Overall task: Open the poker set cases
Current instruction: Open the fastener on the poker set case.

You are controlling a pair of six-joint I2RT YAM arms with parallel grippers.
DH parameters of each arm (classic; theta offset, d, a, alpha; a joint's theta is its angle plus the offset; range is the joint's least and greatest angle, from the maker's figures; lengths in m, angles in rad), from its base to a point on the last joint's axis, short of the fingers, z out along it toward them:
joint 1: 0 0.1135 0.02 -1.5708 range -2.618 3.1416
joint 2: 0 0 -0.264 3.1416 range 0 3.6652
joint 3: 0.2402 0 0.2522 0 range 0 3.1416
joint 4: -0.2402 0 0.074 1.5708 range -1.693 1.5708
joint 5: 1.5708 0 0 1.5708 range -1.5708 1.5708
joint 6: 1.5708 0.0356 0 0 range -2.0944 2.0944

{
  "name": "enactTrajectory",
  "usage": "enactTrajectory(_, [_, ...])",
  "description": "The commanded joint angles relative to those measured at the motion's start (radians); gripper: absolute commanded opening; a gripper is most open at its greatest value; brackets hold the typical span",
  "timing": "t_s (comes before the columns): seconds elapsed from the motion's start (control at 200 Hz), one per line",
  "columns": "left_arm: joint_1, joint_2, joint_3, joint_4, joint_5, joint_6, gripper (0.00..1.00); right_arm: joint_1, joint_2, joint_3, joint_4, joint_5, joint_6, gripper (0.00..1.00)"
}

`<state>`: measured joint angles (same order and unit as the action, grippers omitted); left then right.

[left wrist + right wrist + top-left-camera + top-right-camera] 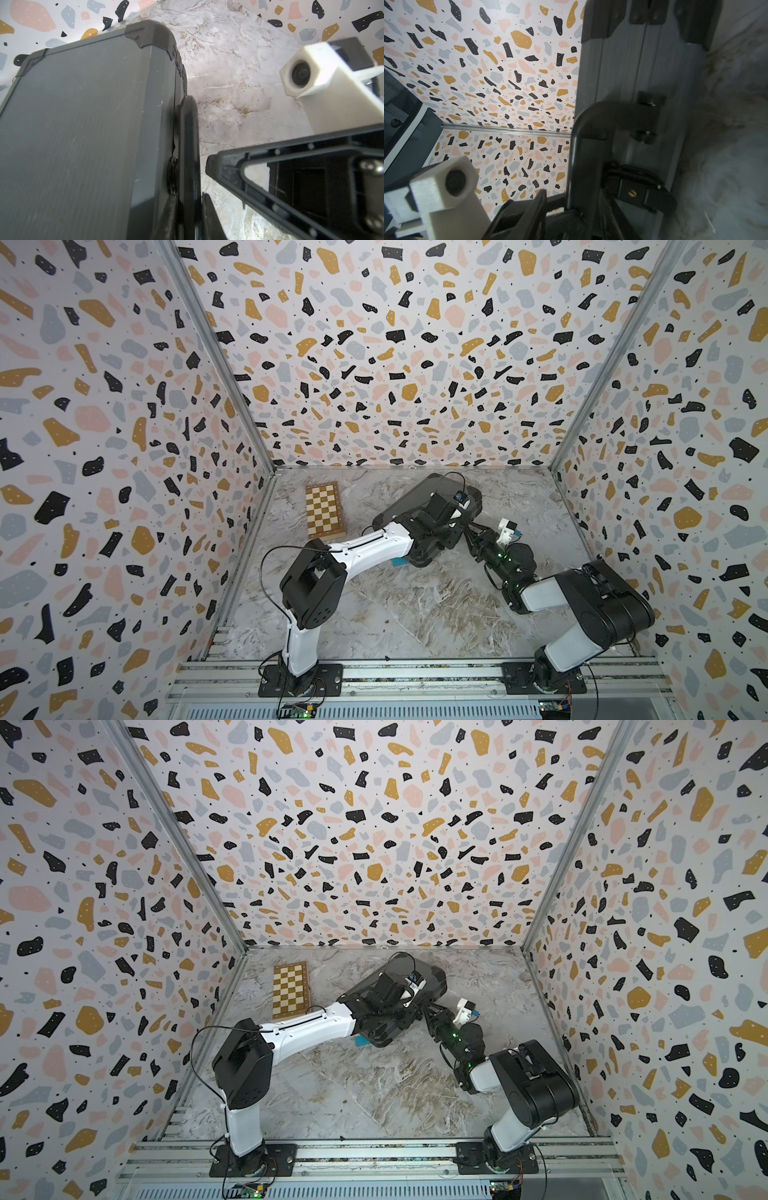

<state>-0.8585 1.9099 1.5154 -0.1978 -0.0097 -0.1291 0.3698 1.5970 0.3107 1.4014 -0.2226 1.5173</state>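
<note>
Case: the poker set case (411, 497) lies flat and slantwise on the marble table (415, 614), toward the back and about mid-width. Lid's down, the two halves meeting at the seam.
My left gripper (188, 199): clamped tight on the black handle (189, 135), one finger on each side of it.
My right gripper (471, 533): nosed in at the same handle (578, 155) from the right. The jaws stand partly apart, and I honestly can't tell if they're pinching it.
Edges: a black corner guard (151, 35) caps the far corner on the handle side. That far end of the case sits near the back wall (395, 364).
Latch: a dark latch (639, 193) sits just beside the handle's foot, on the handle edge.
Neighbour: the chessboard box (324, 510) is left of the case, apart from it and close to the left wall (124, 448).
Under the case: a small blue bit (401, 561) pokes out at its near corner; no idea what it is.
Room: the widest stretch of marble runs between the case and the front rail (415, 672). There's a narrower strip between my right gripper and the right wall (665, 448).
Crowding: both my wrists bunch up at the handle edge, and my left forearm crosses over the case's near part in both top views.
Labels: the case faces I see are plain ribbed grey with scuffs.
</note>
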Motion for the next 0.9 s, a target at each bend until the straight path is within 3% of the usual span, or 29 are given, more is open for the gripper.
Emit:
enactTrajectory(0.0, [0.018,-0.104,0.108,0.174,-0.076,-0.001,0.00,-0.009,0.001,-0.005,-0.017,-0.005,-0.021,0.46])
enactTrajectory(0.335, [0.018,-0.092,0.178,0.155,-0.050,-0.032,0.00,-0.010,0.106,0.004,0.025,-0.027,0.049,0.51])
enactTrajectory(0.896, [0.019,-0.080,0.193,0.163,-0.041,-0.038,0.00,0.010,0.135,0.089,0.025,-0.032,0.072,0.42])
